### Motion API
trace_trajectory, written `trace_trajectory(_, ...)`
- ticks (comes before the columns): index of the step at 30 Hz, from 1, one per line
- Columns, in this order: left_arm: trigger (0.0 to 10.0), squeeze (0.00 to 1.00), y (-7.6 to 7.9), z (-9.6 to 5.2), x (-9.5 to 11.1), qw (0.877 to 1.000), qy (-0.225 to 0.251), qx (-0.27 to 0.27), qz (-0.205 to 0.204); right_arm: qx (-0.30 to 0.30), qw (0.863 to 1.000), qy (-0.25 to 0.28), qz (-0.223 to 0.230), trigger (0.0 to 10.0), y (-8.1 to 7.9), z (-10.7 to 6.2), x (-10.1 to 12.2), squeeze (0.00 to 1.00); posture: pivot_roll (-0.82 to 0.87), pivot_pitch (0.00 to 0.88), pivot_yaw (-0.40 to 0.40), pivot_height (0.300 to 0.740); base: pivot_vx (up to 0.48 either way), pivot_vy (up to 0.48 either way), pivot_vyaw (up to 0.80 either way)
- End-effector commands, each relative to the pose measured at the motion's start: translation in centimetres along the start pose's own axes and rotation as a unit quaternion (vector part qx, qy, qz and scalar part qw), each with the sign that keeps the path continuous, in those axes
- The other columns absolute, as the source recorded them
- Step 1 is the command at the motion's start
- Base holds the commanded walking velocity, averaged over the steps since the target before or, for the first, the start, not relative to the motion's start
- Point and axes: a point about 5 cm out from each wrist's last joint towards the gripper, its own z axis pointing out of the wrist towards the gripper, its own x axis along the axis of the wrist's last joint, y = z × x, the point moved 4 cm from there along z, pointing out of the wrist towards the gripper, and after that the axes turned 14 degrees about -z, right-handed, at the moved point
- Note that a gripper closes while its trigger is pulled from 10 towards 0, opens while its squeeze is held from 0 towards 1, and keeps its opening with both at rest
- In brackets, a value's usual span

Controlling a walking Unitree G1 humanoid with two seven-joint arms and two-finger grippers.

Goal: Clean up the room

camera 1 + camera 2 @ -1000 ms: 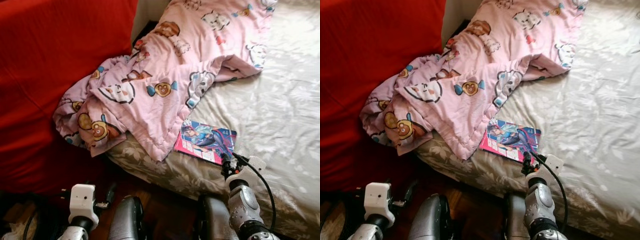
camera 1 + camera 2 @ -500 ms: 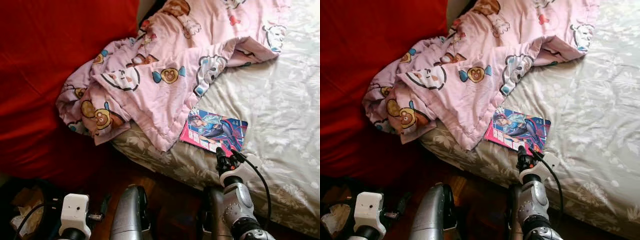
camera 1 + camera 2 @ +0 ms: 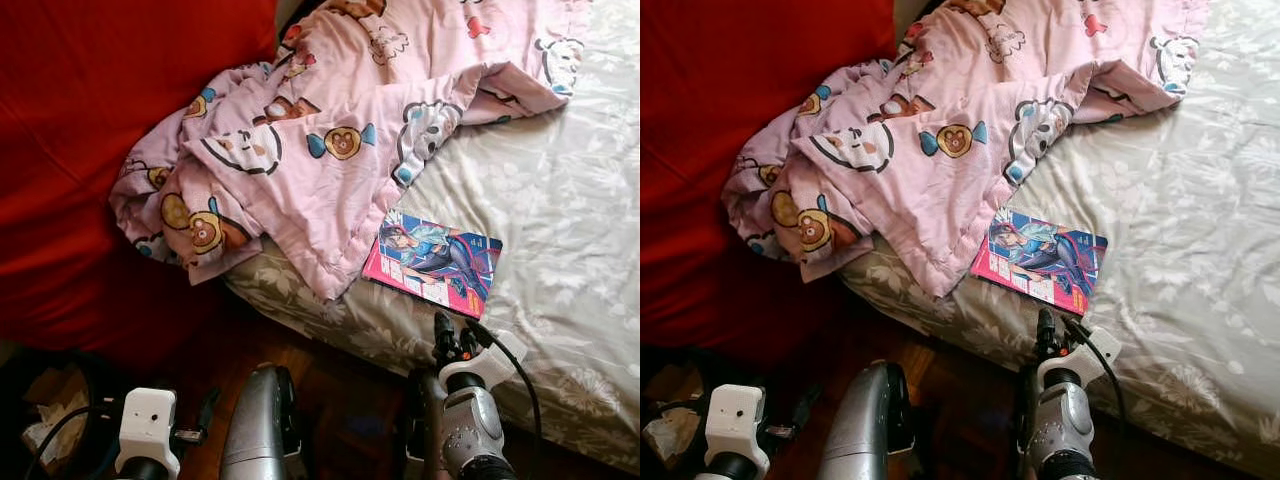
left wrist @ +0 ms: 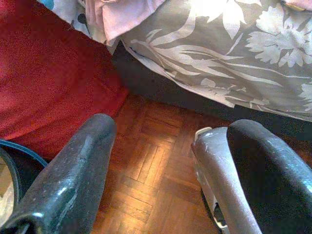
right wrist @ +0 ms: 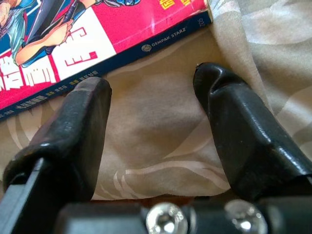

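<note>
Comic book [image 3: 432,263]: flat on bed [image 3: 560,220], near its front edge, one corner just beside pink quilt [image 3: 320,150].
Handling, judged: thin paperback, light, flexible, glossy cover likely slippery; soft bedding yields beneath. Best hold: near edge or spine, one finger slid under, other on cover.
Right claw [image 5: 151,122]: released, fingers [image 5: 78,126] spread wide, empty, poised over sheet just short of book's near edge; contact with sheet unclear.
Left claw [image 4: 161,165]: released, empty, high over wooden floor [image 4: 156,161] beside bed.
</note>
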Motion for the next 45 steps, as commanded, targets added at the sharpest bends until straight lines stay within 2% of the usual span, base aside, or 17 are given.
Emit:
trace_trajectory(1, 10.0, 0.0, -0.9, -0.5, -0.7, 1.0, -0.021, 0.014, 0.01, -0.016, 0.999, -0.032, 0.017, 10.0, 0.5, -0.9, -1.9, 0.0, 0.13, 0.346, 0.136, 0.584, 0.0, 0.0, 0.0)
trace_trajectory(8, 10.0, 0.0, -0.9, -0.3, -0.5, 1.0, -0.019, 0.012, 0.016, -0.015, 0.999, -0.026, 0.027, 10.0, 0.6, -0.4, -1.2, 0.0, 0.14, 0.348, 0.143, 0.584, 0.0, 0.0, 0.0)
trace_trajectory(11, 10.0, 0.0, -0.8, -0.4, -0.4, 1.0, -0.019, 0.011, 0.018, -0.014, 0.999, -0.023, 0.044, 10.0, 0.7, -0.2, -1.0, 0.0, 0.14, 0.347, 0.146, 0.584, 0.0, 0.0, 0.0)
trace_trajectory(13, 10.0, 0.0, -0.7, -0.8, -0.5, 0.999, -0.024, 0.009, 0.021, -0.024, 0.997, -0.015, 0.069, 10.0, 1.3, 0.3, -0.1, 0.0, 0.16, 0.355, 0.154, 0.584, 0.0, 0.0, 0.0)
trace_trajectory(17, 10.0, 0.0, -0.8, -0.9, -0.6, 0.999, -0.026, 0.009, 0.024, -0.026, 0.997, -0.007, 0.079, 10.0, 1.5, 0.7, 0.6, 0.0, 0.16, 0.357, 0.155, 0.584, 0.0, 0.0, 0.0)
trace_trajectory(23, 10.0, 0.0, -0.9, -0.8, -0.5, 0.999, -0.026, 0.009, 0.027, -0.096, 0.987, 0.01, 0.129, 10.0, 4.6, 0.7, 1.7, 0.0, 0.16, 0.359, 0.159, 0.584, 0.0, 0.0, 0.0)
trace_trajectory(24, 10.0, 0.0, -0.9, -0.7, -0.5, 0.999, -0.026, 0.008, 0.027, -0.116, 0.983, 0.018, 0.139, 10.0, 5.8, 0.5, 2.0, 0.0, 0.16, 0.359, 0.163, 0.584, 0.0, 0.0, 0.0)
trace_trajectory(26, 10.0, 0.0, -0.9, -0.7, -0.4, 0.999, -0.025, 0.007, 0.028, -0.124, 0.981, 0.022, 0.144, 10.0, 6.3, 0.4, 2.1, 0.0, 0.16, 0.359, 0.163, 0.584, 0.0, 0.0, 0.0)
trace_trajectory(27, 10.0, 0.0, -0.9, -0.7, -0.4, 0.999, -0.025, 0.007, 0.029, -0.152, 0.974, 0.034, 0.167, 10.0, 8.0, -0.1, 2.3, 0.0, 0.16, 0.356, 0.165, 0.584, 0.0, 0.0, 0.0)
trace_trajectory(30, 10.0, 0.0, -0.9, -0.6, -0.3, 0.999, -0.025, 0.005, 0.031, -0.167, 0.968, 0.044, 0.183, 10.0, 9.2, -0.6, 2.5, 0.0, 0.16, 0.356, 0.167, 0.584, 0.0, 0.0, 0.0)
trace_trajectory(35, 10.0, 0.0, -0.9, -0.4, -0.3, 0.999, -0.024, 0.001, 0.039, -0.154, 0.968, 0.046, 0.195, 10.0, 8.6, -0.3, 2.5, 0.0, 0.16, 0.345, 0.169, 0.584, 0.0, 0.0, 0.0)
trace_trajectory(37, 10.0, 0.0, -0.8, -0.3, -0.2, 0.999, -0.023, -0.001, 0.044, -0.101, 0.976, 0.049, 0.189, 10.0, 6.3, 0.9, 3.3, 0.0, 0.16, 0.339, 0.169, 0.584, 0.0, 0.0, 0.0)
trace_trajectory(39, 10.0, 0.0, -0.9, -0.2, -0.3, 0.999, -0.022, 0.0, 0.045, -0.076, 0.978, 0.056, 0.187, 10.0, 5.0, 1.4, 3.8, 0.0, 0.16, 0.332, 0.167, 0.584, 0.0, 0.0, 0.0)
trace_trajectory(45, 10.0, 0.0, -0.9, -0.2, -0.2, 0.999, -0.021, 0.0, 0.047, -0.066, 0.978, 0.059, 0.192, 10.0, 3.8, 1.8, 3.9, 0.0, 0.16, 0.326, 0.166, 0.584, 0.0, 0.0, 0.0)
